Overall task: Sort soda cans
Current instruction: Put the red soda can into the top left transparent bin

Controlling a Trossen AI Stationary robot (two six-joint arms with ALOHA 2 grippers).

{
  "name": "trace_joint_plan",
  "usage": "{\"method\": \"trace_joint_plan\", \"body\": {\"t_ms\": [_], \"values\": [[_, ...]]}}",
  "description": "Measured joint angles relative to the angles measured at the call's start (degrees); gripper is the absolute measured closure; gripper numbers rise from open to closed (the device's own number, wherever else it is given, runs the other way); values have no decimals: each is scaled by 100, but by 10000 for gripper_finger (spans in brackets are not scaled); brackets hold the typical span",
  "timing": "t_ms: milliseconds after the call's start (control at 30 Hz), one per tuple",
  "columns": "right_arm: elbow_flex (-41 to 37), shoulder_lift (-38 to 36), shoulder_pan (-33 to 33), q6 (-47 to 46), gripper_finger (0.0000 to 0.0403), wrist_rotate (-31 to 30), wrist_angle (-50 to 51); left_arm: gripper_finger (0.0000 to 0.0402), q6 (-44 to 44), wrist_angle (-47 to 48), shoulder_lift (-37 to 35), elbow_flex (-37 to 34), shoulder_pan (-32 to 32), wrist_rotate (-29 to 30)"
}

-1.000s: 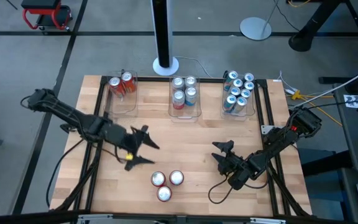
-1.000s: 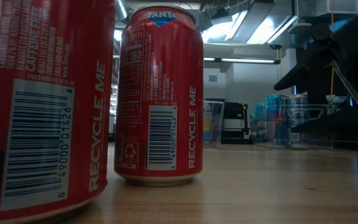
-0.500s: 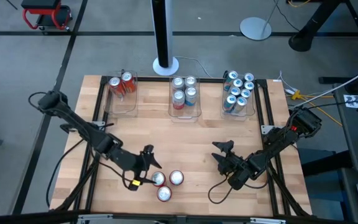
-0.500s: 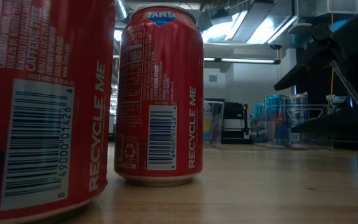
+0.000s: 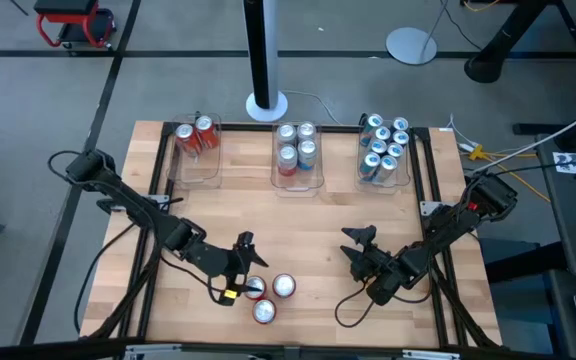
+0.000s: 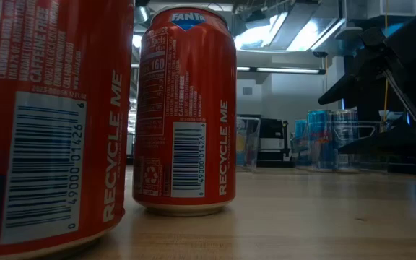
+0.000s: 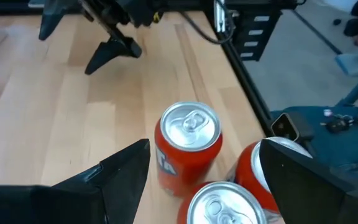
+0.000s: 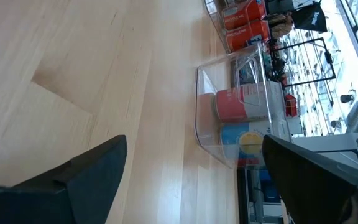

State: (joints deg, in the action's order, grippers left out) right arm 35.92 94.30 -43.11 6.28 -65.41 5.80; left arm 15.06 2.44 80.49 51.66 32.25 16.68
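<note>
Three red soda cans stand upright in a cluster near the table's near edge: one (image 5: 255,289) closest to my left gripper, one (image 5: 284,286) beyond it, one (image 5: 265,312) nearest the edge. My left gripper (image 5: 241,268) is open and comes in from the left. Its fingers are still higher than the cans' tops, and no touch shows. The other two cans (image 7: 189,140) (image 7: 261,168) stand ahead. In the low view two red cans (image 6: 49,123) (image 6: 186,108) fill the left. My right gripper (image 5: 348,243) waits open at the right.
Three clear bins line the far edge: the left one (image 5: 180,168) holds two red cans, the middle one (image 5: 298,182) silver-and-red cans, the right one (image 5: 383,183) teal cans. A black pole base (image 5: 266,103) stands behind them. Bare wood (image 5: 298,225) lies between bins and cluster.
My left gripper has moved down and toward the table's near edge and right, up to the three red cans, until its open fingers are above and beside the closest one. The cans have stayed in place.
</note>
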Motion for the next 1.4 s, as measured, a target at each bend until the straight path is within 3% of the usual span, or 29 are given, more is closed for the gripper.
{"method": "trace_joint_plan", "body": {"t_ms": [100, 300, 367, 567, 800, 1100, 1400], "values": [[0, 0, 0, 0, 29, 2, 0, 94, 104, -18, 79, 0, -2, 7], [0, 0, 1, 0, 29, 2, 0, 16, 171, -1, 109, -2, 2, 107], [0, 0, 0, 0, 29, 15, 2, 7, 146, 36, 109, -2, 0, 207], [0, 0, 0, 0, 29, 56, 4, 25, 136, 410, -46, -2, 127, 218], [0, 0, 0, 0, 29, 50, 13, 26, 1001, 559, 1, -2, 431, 193], [0, 0, 0, 0, 29, 5, 2, 27, 1349, 768, 85, -145, 446, 204], [0, 0, 0, 0, 29, 4, 7, 27, 1274, 466, 636, -162, 448, 202]]}}
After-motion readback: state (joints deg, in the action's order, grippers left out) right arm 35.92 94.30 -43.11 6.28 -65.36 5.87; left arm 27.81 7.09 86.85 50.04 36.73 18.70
